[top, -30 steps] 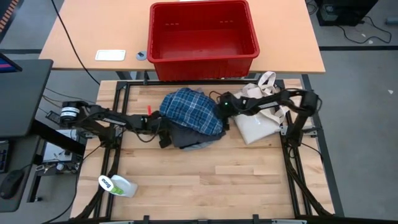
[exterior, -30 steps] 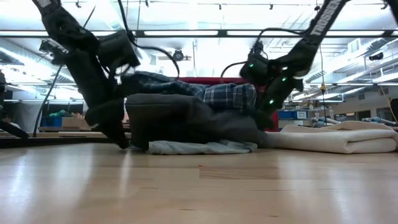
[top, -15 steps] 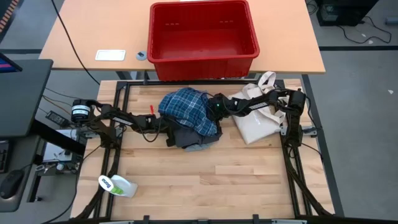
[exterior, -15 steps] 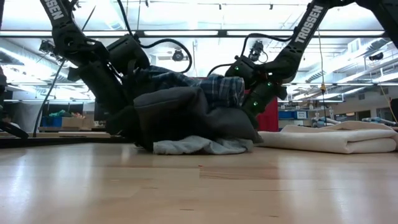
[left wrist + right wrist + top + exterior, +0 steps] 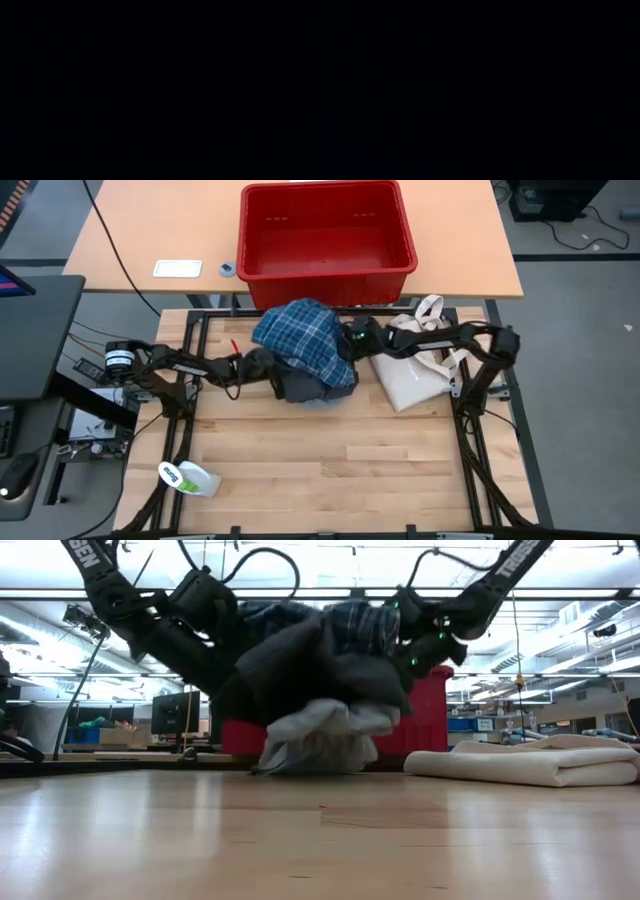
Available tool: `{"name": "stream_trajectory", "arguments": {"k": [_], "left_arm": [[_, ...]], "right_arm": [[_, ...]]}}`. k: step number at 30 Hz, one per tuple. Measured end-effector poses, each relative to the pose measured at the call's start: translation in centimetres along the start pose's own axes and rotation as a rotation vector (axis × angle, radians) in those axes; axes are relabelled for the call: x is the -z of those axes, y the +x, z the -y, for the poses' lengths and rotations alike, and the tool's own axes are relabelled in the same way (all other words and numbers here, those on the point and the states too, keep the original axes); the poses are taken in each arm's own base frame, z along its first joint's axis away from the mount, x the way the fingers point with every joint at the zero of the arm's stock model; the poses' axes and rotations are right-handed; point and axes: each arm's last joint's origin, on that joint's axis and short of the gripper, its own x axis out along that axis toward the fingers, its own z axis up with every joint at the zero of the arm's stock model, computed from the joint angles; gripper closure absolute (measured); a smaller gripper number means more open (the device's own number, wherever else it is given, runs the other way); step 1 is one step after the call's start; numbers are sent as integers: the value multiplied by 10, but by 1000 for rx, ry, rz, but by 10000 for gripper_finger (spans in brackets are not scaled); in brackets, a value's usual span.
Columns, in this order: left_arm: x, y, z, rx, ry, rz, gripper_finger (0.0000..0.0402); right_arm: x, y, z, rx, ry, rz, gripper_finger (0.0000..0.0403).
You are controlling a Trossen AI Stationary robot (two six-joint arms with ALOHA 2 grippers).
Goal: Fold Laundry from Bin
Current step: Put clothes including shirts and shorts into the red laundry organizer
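The laundry is one bundle between my two arms. The blue plaid shirt (image 5: 303, 338) lies on top, the dark garment (image 5: 300, 665) is in the middle, and the light grey T-shirt (image 5: 322, 735) hangs underneath. My left gripper (image 5: 268, 366) is buried in the bundle's left side and my right gripper (image 5: 352, 340) in its right side. Cloth hides both, and both wrist views are black. The bundle is raised; I cannot tell whether the T-shirt's lowest folds (image 5: 300, 766) touch the table. The red bin (image 5: 327, 275) stands beyond the table's far edge.
A cream tote bag (image 5: 418, 375) lies flat on the table's right side, under my right arm. A white and green bottle (image 5: 190, 478) lies near the front left corner. The black frame rail (image 5: 210, 315) runs along the far edge, in front of the bin.
Both grippers have risen and gone toward the table's far edge, carrying the bundle between them. The bundle, which lay on the table, is now lifted. The grey T-shirt has been drawn up and hangs below the dark garment.
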Motion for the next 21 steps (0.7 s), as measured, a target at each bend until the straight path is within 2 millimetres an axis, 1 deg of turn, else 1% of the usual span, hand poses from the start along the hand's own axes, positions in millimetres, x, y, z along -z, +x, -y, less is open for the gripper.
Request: {"name": "stream_trajectory", "arguments": {"k": [3, 8, 10, 16, 21], "left_arm": [[-11, 2, -9, -37, 14, 56, 248], [-36, 6, -22, -22, 3, 80, 249], [-44, 7, -25, -14, 1, 76, 249], [-54, 7, -29, -8, 1, 73, 249], [-60, 7, -38, -23, -13, 90, 249]], "right_arm": [[-11, -12, 3, 28, -24, 40, 262], [-19, -31, 10, 65, -20, 52, 262], [-20, -36, 12, 63, -15, 56, 261], [-25, -44, 12, 65, -23, 70, 261], [-39, -54, 17, 88, -38, 105, 261]]}}
